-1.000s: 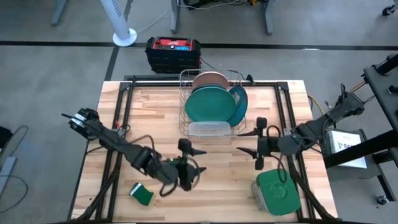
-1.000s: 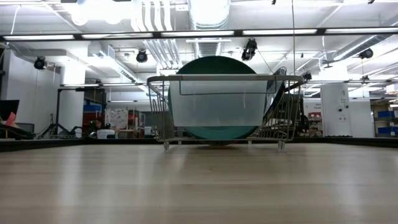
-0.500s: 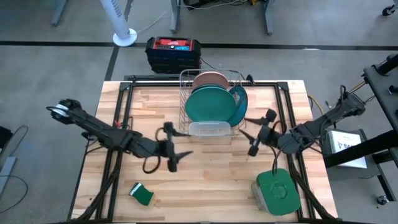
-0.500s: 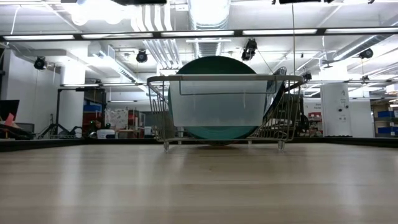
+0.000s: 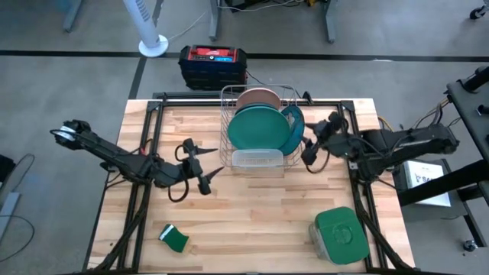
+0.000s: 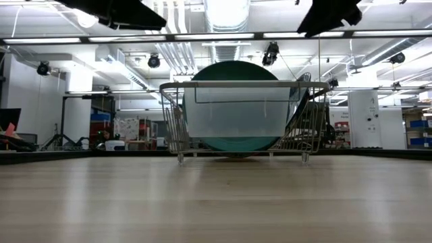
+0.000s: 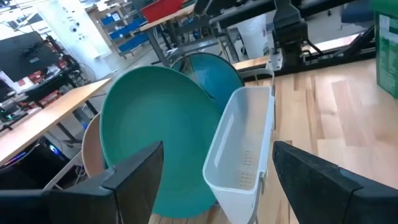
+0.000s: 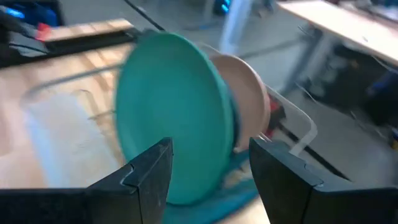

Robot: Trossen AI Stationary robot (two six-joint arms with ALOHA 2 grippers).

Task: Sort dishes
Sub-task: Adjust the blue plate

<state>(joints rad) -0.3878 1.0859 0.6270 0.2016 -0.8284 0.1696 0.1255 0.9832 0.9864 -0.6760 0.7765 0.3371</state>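
Arms both swung up from mid-desk to the rack (image 5: pixel 260 122). Left tool (image 5: pixel 200 164) part open, empty, just left of it; right tool (image 5: pixel 315 145) part open, empty, at its right side. Plates (image 5: pixel 258 128) all in rack; pick likely next.

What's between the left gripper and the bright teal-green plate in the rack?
Only the rack's thin wire side stands between the left gripper and the bright teal-green plate; left wrist view shows the white utensil caddy beside it.
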